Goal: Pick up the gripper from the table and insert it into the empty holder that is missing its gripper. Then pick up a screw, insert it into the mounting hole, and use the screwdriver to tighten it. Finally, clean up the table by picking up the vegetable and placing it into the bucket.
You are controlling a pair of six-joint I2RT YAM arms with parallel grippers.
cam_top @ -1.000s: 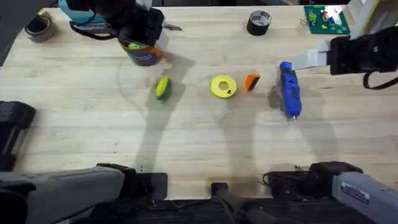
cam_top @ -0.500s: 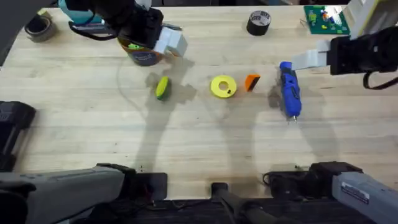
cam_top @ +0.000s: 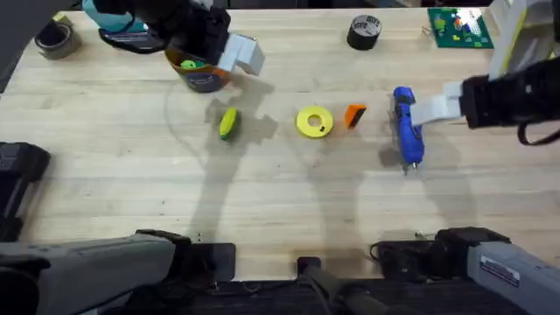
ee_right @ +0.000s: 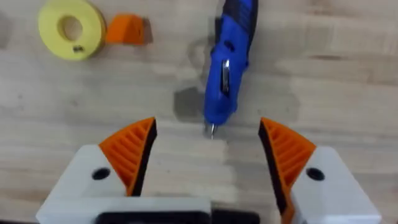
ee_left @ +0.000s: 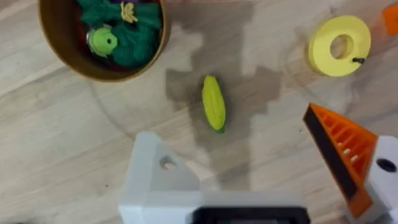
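Your right hand (ee_right: 208, 152) hangs wide open and empty over the screwdriver (cam_top: 406, 125), while the gripper (cam_top: 354, 115) lies beside the yellow disc (cam_top: 314, 122); grabbing the screwdriver first risks skipping insertion.

A pale wooden bench (cam_top: 289, 201) with visible grain fills the scene under even light, soft shadows falling across it; beyond its far edge lies darkness.

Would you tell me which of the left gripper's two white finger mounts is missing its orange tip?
In the left wrist view, the bare white mount nearer the bucket lacks one; the other mount carries an orange ribbed tip.
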